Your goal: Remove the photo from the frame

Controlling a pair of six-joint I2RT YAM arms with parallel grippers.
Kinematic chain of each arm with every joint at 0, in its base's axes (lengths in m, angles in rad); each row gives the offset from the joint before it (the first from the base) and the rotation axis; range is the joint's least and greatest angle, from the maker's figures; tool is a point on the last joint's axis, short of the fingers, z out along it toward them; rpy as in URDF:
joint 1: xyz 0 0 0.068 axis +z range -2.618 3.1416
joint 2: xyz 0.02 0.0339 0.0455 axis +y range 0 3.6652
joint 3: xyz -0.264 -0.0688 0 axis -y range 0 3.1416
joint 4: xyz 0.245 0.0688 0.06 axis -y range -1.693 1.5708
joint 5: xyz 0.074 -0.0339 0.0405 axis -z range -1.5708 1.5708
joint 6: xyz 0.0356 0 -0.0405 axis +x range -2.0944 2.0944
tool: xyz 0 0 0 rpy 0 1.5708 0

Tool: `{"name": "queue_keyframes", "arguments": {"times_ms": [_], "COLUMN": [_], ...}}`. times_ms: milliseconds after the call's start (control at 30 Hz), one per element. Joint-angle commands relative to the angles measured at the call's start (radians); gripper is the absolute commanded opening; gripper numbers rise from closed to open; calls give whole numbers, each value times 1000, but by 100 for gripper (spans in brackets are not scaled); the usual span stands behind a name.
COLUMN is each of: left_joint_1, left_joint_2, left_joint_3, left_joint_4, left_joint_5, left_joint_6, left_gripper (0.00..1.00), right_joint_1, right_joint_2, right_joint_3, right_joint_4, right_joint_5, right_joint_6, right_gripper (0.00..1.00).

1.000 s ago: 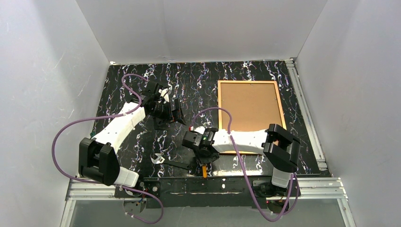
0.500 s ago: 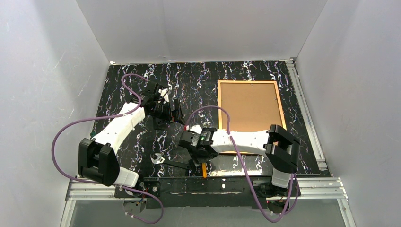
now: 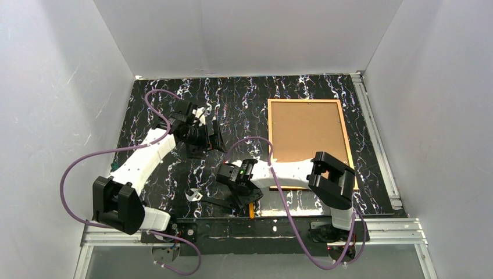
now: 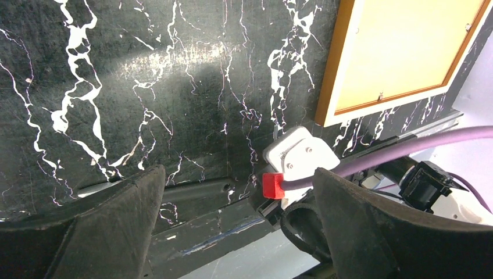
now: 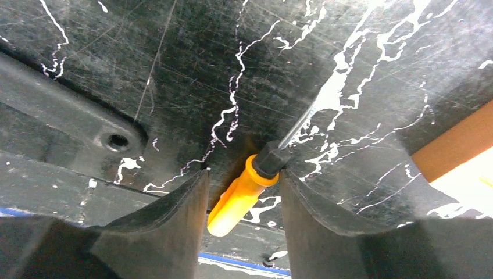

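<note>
The frame (image 3: 268, 139) lies flat at the back right, face down, a thin orange-brown border. Inside it sits the photo (image 3: 305, 131), only its tan backing board showing. My right arm crosses the frame's near edge. My right gripper (image 3: 247, 200) hangs low near the table's front edge, left of the frame's near corner (image 5: 453, 145). It is open and straddles an orange-handled screwdriver (image 5: 241, 195), with a gap on the left side. My left gripper (image 3: 216, 136) hovers wide open and empty left of the frame (image 4: 332, 64).
A metal wrench (image 3: 200, 197) lies near the front edge, just left of the screwdriver (image 3: 251, 209); its dark handle (image 5: 64, 116) shows in the right wrist view. White walls close in three sides. A metal rail (image 3: 375, 139) runs along the right edge.
My right arm has swung left, carrying its gripper left over the screwdriver's handle. The left gripper has shifted slightly back. The frame has not moved.
</note>
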Motion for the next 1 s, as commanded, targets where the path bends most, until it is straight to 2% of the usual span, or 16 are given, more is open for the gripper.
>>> {"name": "queue_keyframes", "arguments": {"times_ms": [0,167,367,533,767,967], "left_joint_1": [1,1,2,0,0,-14], "left_joint_2": [-46,-50,-43,-19,4,43], "left_joint_3": [-13,-12,-16,-20,-47,-128], "left_joint_4": [-87,-86,-75,-61,24,354], "left_joint_5": [1,7,32,76,192,453], "left_joint_6": [18,14,2,-23,-77,-257], "left_gripper": [100,100,100,100,100,100], "right_joint_1": [-18,-23,-24,-29,-93,-211], "right_joint_2": [-3,-3,-43,-113,-298,-423], "right_joint_3": [-15,-21,-50,-79,-205,-330], "right_joint_4": [43,50,69,89,296,532], "right_joint_5": [-54,-62,-6,107,136,3], "right_joint_6": [-13,-17,6,32,-16,-98], "right_gripper": [52,20,1,1,1,1]}}
